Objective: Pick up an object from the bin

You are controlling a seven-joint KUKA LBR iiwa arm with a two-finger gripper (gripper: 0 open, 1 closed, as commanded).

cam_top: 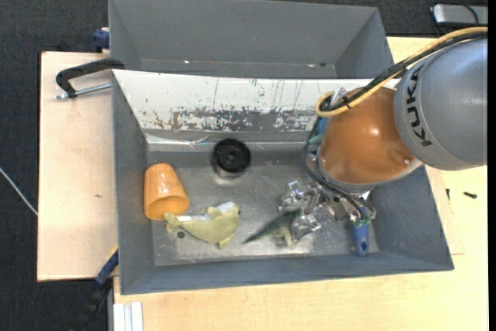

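The jaws sit low in the lower right of the bin (232,35), right by a dark green toy (269,230). Spread or pressed together, I cannot tell.

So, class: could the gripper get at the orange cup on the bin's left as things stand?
Probably yes. The orange cup lies on its side with nothing on top; between it and the gripper lies mostly bare bin floor, with a pale yellow floppy thing beside it.
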